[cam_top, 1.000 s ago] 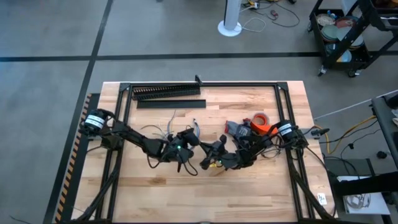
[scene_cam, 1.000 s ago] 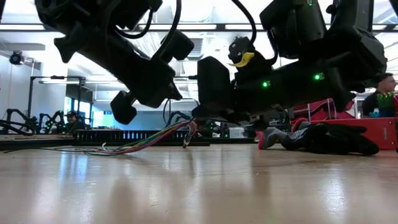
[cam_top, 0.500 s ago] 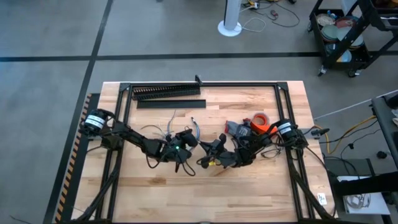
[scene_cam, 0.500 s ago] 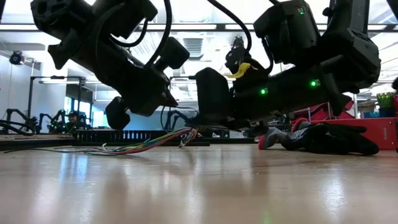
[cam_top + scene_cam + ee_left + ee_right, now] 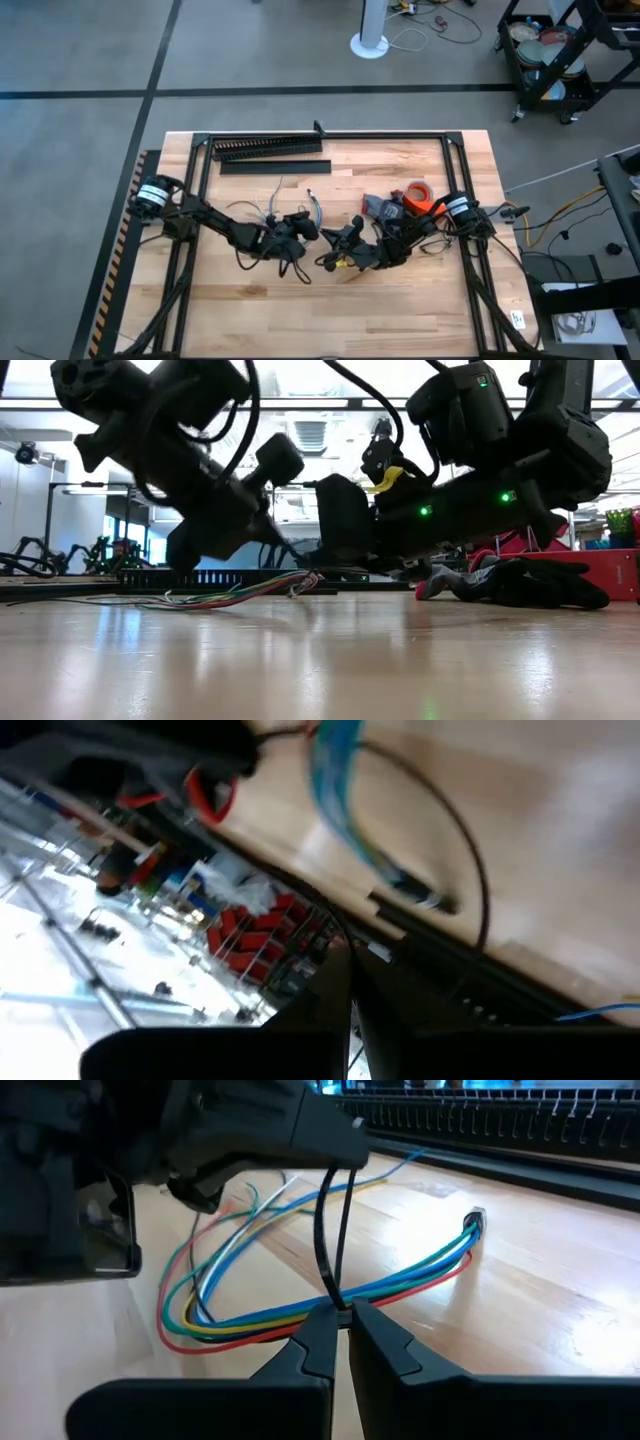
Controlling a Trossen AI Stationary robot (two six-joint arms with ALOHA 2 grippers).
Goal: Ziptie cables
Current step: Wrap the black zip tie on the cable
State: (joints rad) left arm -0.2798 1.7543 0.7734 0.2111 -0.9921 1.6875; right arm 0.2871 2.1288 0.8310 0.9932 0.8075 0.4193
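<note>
The cables (image 5: 400, 1280) are a bundle of coloured wires lying curled on the wood left of the table's middle (image 5: 262, 210), their tied end (image 5: 472, 1223) toward the far edge. A thin black ziptie (image 5: 322, 1240) stands as a narrow loop over the bundle. My left gripper (image 5: 345, 1148) is shut on the loop's top. My right gripper (image 5: 338, 1320) is shut on its bottom, right beside the wires. In the high view the two grippers (image 5: 303, 228) (image 5: 322, 240) nearly meet at the table's middle. My left gripper pinches the ziptie's upper end (image 5: 340, 1172) between its two fingertips, which come slanting down from the table's left. The two strands hang down from it to the bundle. My right gripper pinches the ziptie's lower end (image 5: 336, 1302) between its two fingertips, coming low from the table's right and pointing toward the left. The hold sits right where the loop meets the wires; whether the fingers also touch the wires cannot be told.
A long black comb-toothed duct (image 5: 266, 147) and a flat black strip (image 5: 275, 167) lie along the far edge. An orange tape roll (image 5: 418, 190) and a dark glove (image 5: 520, 582) lie under the right arm. Bare wood lies toward the near edge.
My left gripper has turned about its wrist and shifted a little toward the table's left, still shut. The cable bundle has sunk a little near its tied end.
</note>
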